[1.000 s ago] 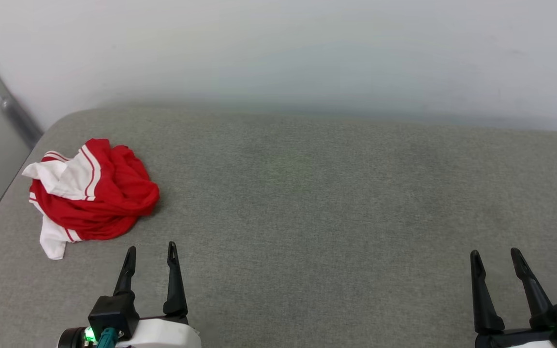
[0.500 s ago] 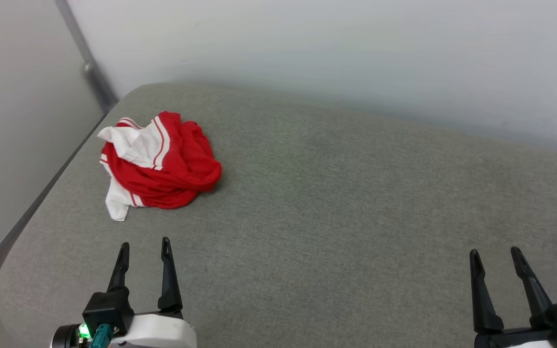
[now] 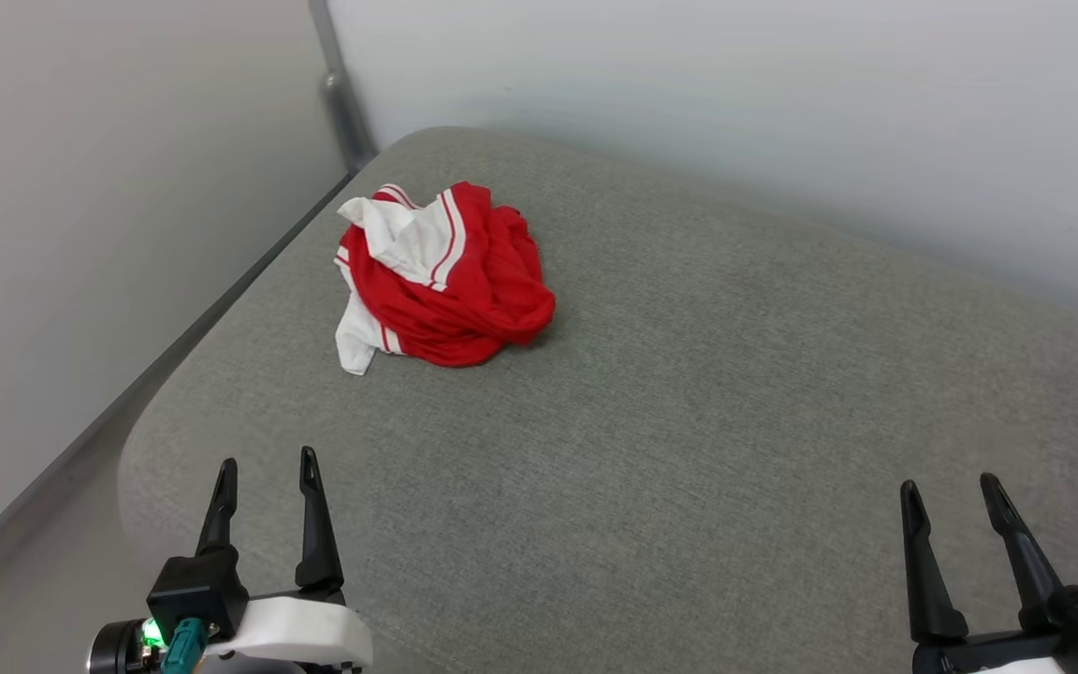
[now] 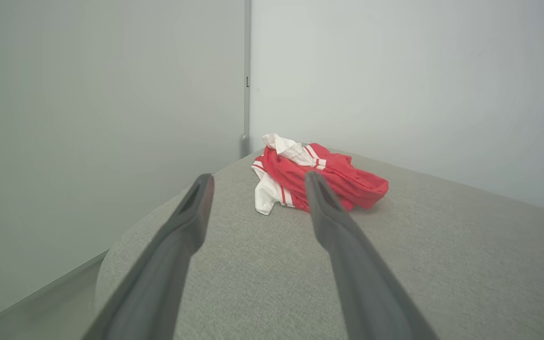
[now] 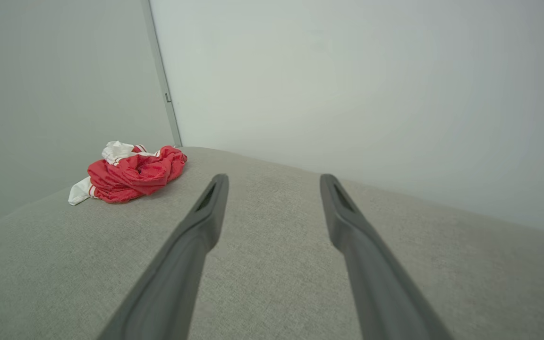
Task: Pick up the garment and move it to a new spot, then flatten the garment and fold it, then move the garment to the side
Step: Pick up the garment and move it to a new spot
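Both sets of jaws are standing wide open and empty: left gripper (image 3: 268, 457) at the head view's lower left, right gripper (image 3: 949, 481) at lower right. The garment (image 3: 450, 281) is lying crumpled at upper left on the grey cushion (image 3: 707, 431), well apart from both. Pickup is seemingly pending, calling for a forward reach onto the heap.

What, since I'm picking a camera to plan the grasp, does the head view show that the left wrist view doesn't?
Head view: the open right claw at lower right, and the garment from above, its full outline on the grey cushion. Left wrist view: a low, side-on look at the heap's height, with one finger covering its near edge. Both: the open left claw, the crumpled, untouched garment ahead of it, and the wall corner strip.
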{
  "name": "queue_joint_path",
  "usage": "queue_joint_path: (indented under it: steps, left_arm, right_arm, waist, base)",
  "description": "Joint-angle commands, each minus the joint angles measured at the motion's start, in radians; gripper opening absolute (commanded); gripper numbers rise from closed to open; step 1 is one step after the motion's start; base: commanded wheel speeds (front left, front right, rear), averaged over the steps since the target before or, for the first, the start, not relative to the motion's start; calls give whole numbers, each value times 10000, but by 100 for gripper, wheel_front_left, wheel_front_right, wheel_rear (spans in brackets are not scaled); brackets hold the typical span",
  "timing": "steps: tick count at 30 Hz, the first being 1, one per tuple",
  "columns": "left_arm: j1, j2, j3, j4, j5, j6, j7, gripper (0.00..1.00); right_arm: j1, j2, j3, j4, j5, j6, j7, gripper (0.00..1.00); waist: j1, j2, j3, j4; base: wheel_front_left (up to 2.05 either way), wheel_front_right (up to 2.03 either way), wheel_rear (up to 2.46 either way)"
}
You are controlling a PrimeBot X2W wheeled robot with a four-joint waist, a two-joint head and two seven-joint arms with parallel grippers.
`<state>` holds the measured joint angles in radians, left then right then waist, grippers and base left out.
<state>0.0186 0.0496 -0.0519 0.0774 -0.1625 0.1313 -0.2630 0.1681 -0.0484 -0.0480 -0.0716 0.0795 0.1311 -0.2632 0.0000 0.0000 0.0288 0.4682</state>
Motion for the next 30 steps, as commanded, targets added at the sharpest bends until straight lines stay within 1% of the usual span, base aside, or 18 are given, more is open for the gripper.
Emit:
queue_joint_path:
  steps: [1,5,14,17,22,27,30]
  left_arm:
    - [17,11,48,-12,31,18,-28,100]
    - [107,11,172,-8,-30,-9,-28,100]
    - [-109,13,355,-55,-118,-34,-28,100]
    - [-521,35,516,109,-17,-331,-28,100]
    - [-1859,391,1094,439,106,-923,-28,100]
    - [-3766,1032,1478,1207,73,-1500,-28,100]
    - [-5126,1379,1662,1659,41,-1692,-28,100]
  right_arm:
    - [-46,-34,19,-5,-18,-6,-24,100]
    - [-93,-34,77,33,-49,-5,-24,100]
    - [-216,-34,105,14,-98,-6,-24,100]
    - [-284,-34,54,-57,-146,-5,-24,100]
    - [-552,-34,10,-203,-422,-5,-24,100]
    - [-953,-36,-119,-437,-729,-6,-24,100]
    - [-1238,-33,-182,-608,-912,-5,-24,100]
  waist:
    - [0,0,41,295]
    - [0,0,54,499]
    - [0,0,163,494]
    - [0,0,315,381]
    - [0,0,825,71]
    - [0,0,1617,-362]
    - [0,0,2146,-617]
  base:
    - [0,0,0]
    - [0,0,0]
    - [0,0,0]
    - [0,0,0]
    - [0,0,0]
    - [0,0,0]
    - [0,0,0]
